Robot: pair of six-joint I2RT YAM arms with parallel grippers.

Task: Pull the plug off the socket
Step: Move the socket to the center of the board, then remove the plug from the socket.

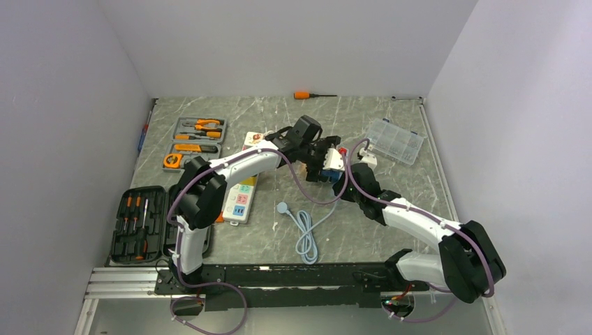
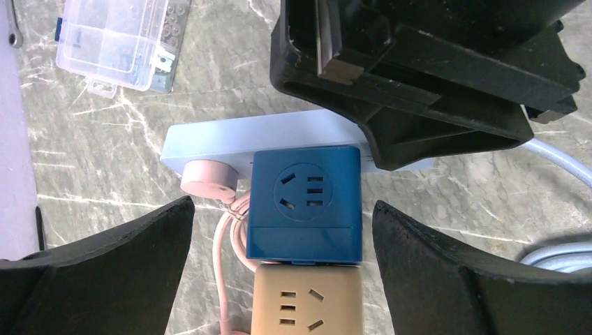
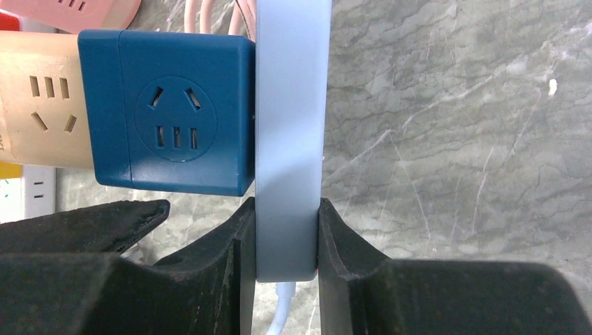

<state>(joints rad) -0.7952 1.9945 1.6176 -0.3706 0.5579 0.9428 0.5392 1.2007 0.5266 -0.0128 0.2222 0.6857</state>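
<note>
Right wrist view shows the right jaws (image 3: 287,241) clenched on one end of the light-blue strip (image 3: 290,105), pinching it across its thin sides. They sit just below the dark-blue cube adapter (image 3: 174,115), which is plugged into the strip's face. That grip looks meant to anchor the strip, so that a pull frees the cube rather than dragging everything along. A beige cube adapter (image 3: 42,105) is stacked on the blue cube's outer end.

Left wrist view adds what that one lacks. The left jaws (image 2: 280,209) are spread wide, one finger on either side of the blue cube and clear of it, grasping nothing. It also shows a round pink disc (image 2: 206,180) touching the strip just beside the cube.

Only the top external view takes in most of the long white power strip (image 1: 241,194). It lies on the counter (image 1: 279,112) partly under the left arm, apart from both jaws. I judge the socket being worked on to be the light-blue one. No view settles whether that strip rests on the counter or is raised.
</note>
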